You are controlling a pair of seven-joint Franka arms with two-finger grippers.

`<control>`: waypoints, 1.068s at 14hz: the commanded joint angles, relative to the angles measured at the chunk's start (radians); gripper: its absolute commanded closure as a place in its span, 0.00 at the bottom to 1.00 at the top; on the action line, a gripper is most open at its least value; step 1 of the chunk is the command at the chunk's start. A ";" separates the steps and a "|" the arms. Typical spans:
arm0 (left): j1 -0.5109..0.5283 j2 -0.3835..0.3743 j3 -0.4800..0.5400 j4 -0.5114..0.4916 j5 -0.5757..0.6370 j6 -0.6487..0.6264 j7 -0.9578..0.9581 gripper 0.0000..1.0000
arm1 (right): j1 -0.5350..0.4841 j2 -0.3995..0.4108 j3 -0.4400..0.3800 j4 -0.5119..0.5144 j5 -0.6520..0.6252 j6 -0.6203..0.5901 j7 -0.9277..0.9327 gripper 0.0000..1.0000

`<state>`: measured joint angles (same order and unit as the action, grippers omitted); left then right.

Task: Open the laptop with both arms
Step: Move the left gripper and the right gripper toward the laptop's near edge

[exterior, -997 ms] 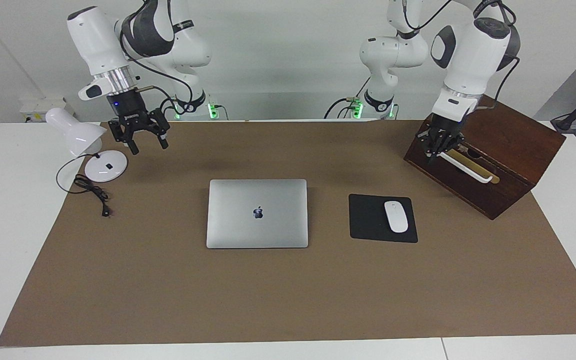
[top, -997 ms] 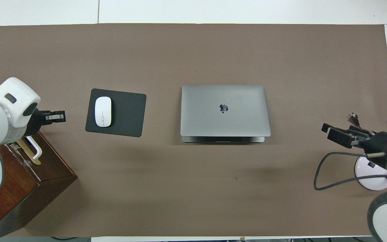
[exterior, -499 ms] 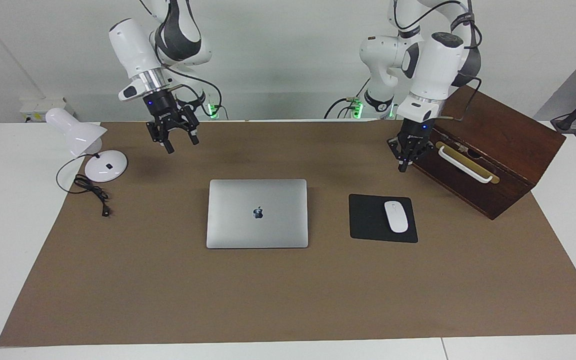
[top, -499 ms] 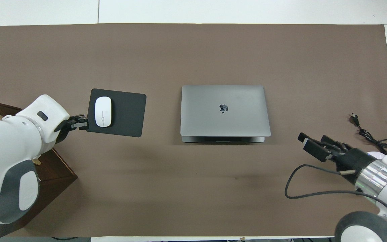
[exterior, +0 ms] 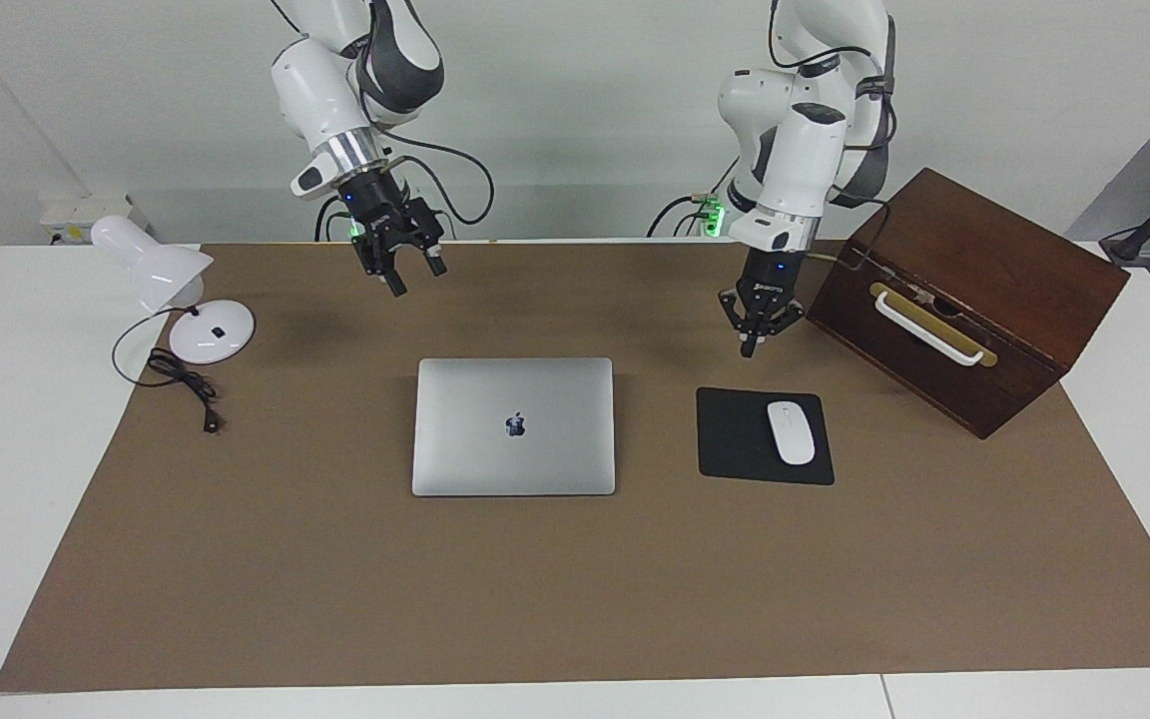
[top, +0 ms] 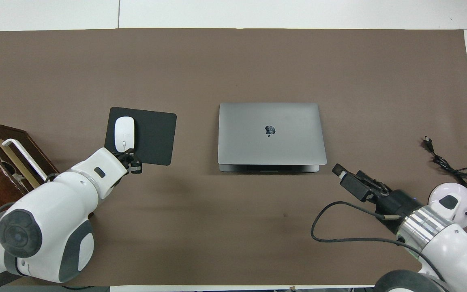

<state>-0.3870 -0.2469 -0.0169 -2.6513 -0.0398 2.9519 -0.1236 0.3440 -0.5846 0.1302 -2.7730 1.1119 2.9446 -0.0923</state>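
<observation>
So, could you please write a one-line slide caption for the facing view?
Both grippers, left shut and right open, hang above the brown mat either side of the closed laptop.

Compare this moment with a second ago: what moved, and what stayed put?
Both grippers swung in toward the thin silver-grey laptop. The left gripper, shut, left the dark wooden box and now hangs by the black mouse pad. The right gripper, open, came away from the white desk lamp. Nothing grasped; the laptop stays closed.
</observation>
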 commanded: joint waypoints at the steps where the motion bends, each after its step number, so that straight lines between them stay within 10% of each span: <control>1: -0.076 0.046 0.014 -0.035 -0.017 0.125 -0.030 1.00 | 0.021 0.002 0.037 -0.022 0.051 0.047 0.074 0.00; 15: -0.300 0.236 0.015 -0.044 -0.017 0.465 -0.016 1.00 | 0.050 0.090 0.197 -0.020 0.258 0.076 0.298 0.00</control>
<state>-0.6494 -0.0535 -0.0167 -2.6852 -0.0399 3.3306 -0.1536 0.3662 -0.5148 0.3076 -2.7788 1.3446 2.9901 0.1573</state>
